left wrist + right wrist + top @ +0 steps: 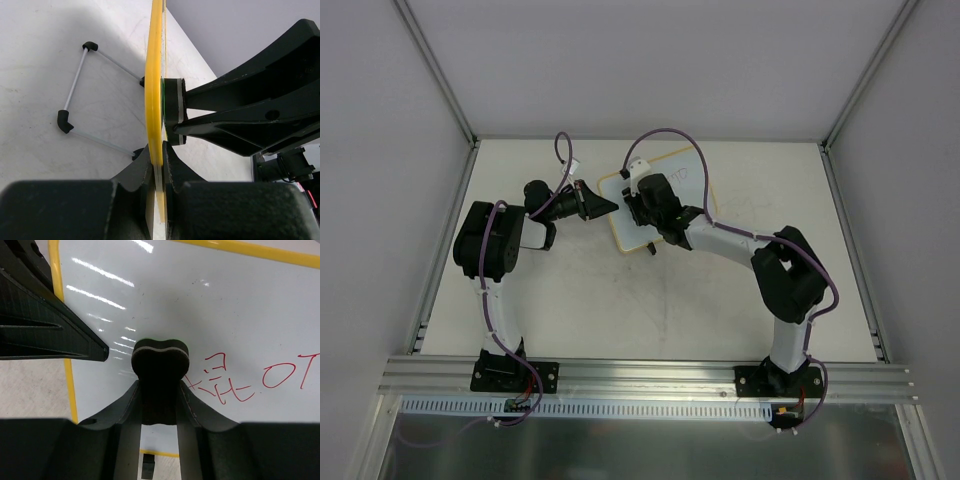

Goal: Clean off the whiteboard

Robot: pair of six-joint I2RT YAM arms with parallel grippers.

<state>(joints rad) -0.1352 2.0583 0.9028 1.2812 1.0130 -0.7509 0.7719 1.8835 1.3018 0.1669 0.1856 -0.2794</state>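
The whiteboard (672, 165) has a yellow rim and lies toward the back of the table, with red handwriting (240, 380) on its white face (210, 305). My left gripper (613, 206) is shut on the board's left edge. In the left wrist view the rim (154, 90) runs edge-on between the two fingers of that gripper (158, 150). My right gripper (160, 384) is shut on a black eraser block (160, 357). The block presses on the board just left of the writing. The eraser (172, 110) also shows against the board in the left wrist view.
A thin wire stand with black corner caps (75, 95) sticks out behind the board. A small black clip foot (148, 466) sits at the board's near rim. The pale table (620, 300) is bounded by grey walls and an aluminium rail (650, 375) in front.
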